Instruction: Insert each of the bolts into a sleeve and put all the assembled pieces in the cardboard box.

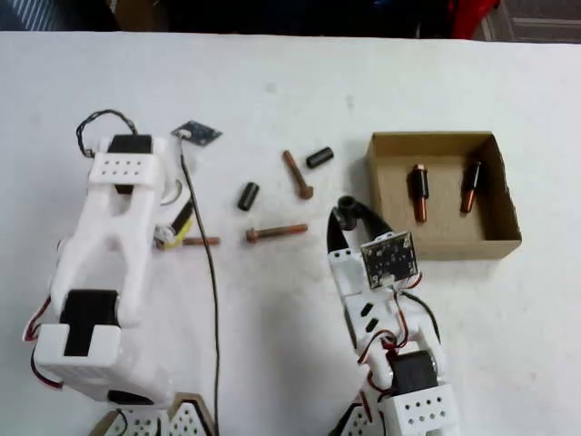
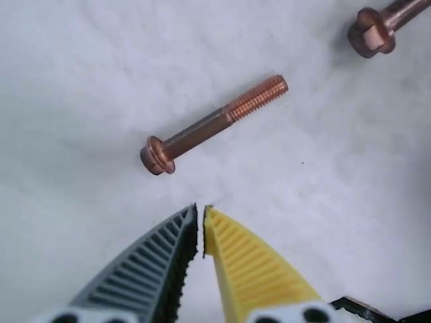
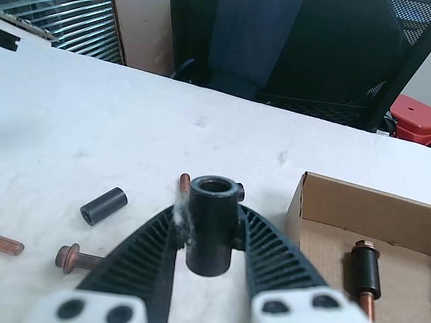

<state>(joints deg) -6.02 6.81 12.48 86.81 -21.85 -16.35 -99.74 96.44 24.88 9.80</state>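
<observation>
Over the white table [image 1: 272,82], the right jaws gripped a black sleeve [image 3: 213,202] upright, bore up, likely to receive the copper bolt [image 2: 212,126] lying just beyond the closed, empty left jaws.

Loose bolts on the bench [image 1: 272,82], three: first bolt [image 1: 201,241], second bolt [image 1: 277,232], third bolt [image 1: 298,174]. Bare sleeves, three: first sleeve [image 1: 249,196] and second sleeve [image 1: 320,157] lying, third sleeve [image 3: 212,195] in the right pincer [image 3: 210,217]. Assembled pieces, two: first piece [image 1: 419,193], second piece [image 1: 470,188]. Cardboard box [image 1: 431,141], one. Bolts in all, five; sleeves in all, five.
</observation>
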